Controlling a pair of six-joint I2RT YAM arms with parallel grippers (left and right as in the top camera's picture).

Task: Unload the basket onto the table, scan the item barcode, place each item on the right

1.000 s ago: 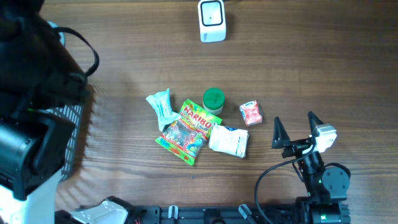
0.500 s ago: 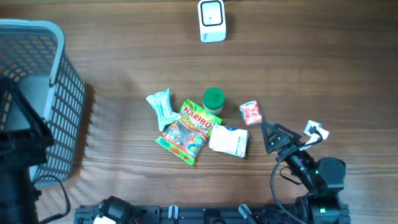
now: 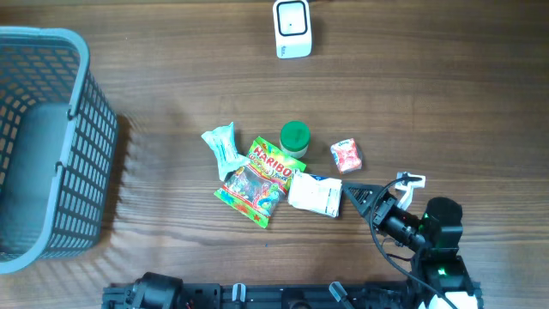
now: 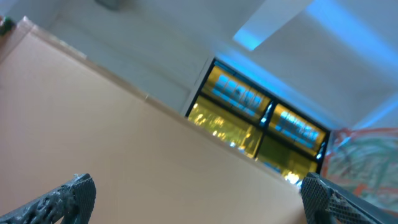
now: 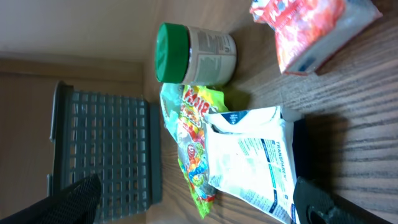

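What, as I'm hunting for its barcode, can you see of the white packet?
The white packet is a flat, soft-looking, slightly crumpled pouch, white with dark blue marks and small print. No barcode shows clearly on its upper face. It lies flat on the wooden table, its left edge against the Haribo bag. The open right gripper points at its right edge, apparently not touching.

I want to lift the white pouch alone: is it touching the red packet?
Apart. The right wrist view shows a strip of bare table between the white pouch and the red packet.
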